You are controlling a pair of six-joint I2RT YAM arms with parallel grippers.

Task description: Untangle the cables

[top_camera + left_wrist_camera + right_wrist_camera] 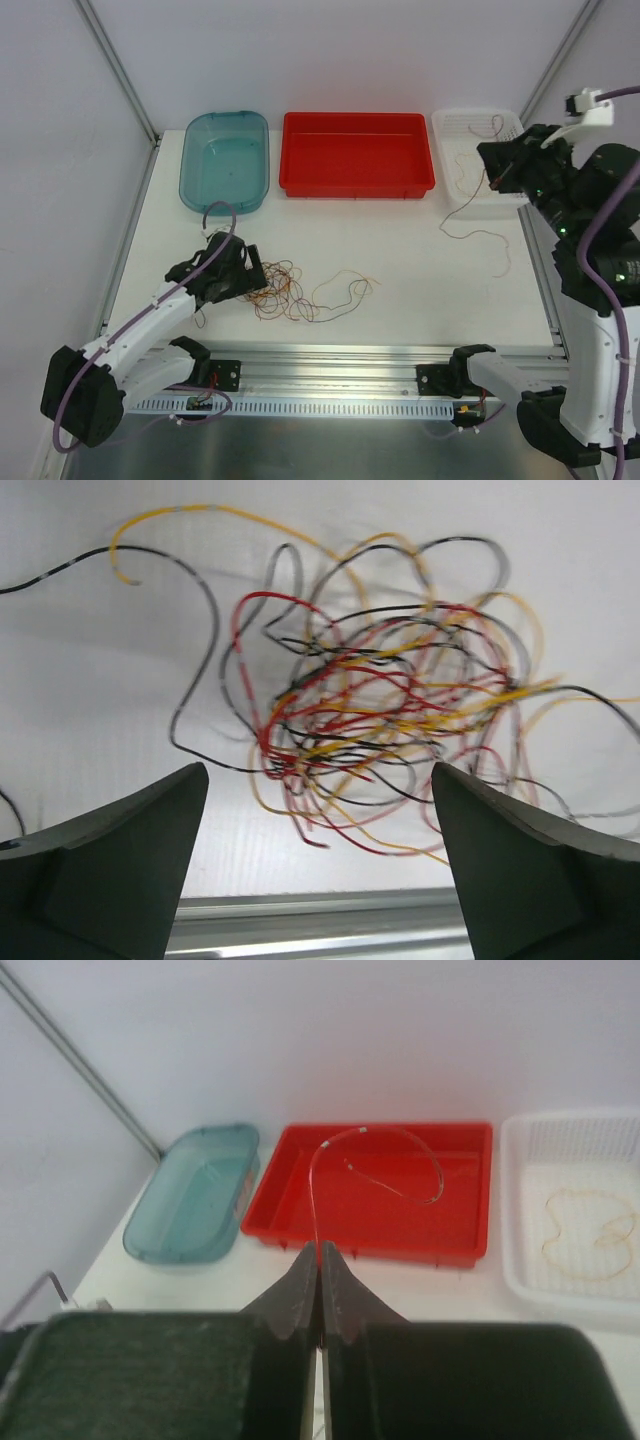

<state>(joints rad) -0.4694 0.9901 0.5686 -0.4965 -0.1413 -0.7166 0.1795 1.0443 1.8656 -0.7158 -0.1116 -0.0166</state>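
A loose tangle of thin red, yellow and dark cables (pixel 288 292) lies on the white table near the front edge. In the left wrist view the tangle (pixel 380 710) spreads just ahead of my left gripper (pixel 318 780), which stands open with nothing between its fingers. From above, the left gripper (pixel 252 280) sits at the tangle's left side. My right gripper (pixel 492 168) is raised over the white basket and shut on one thin red cable (pixel 322 1175). That cable arcs up from the right gripper (pixel 320 1252), and its other end (pixel 492 240) trails down onto the table.
Along the back stand a teal tray (pixel 225 160), a red tray (pixel 356 186) and a white basket (pixel 447 122). A yellow cable (pixel 590 1230) lies in the white basket (pixel 520 1260). An aluminium rail (pixel 340 360) runs along the front edge, close in front of the tangle.
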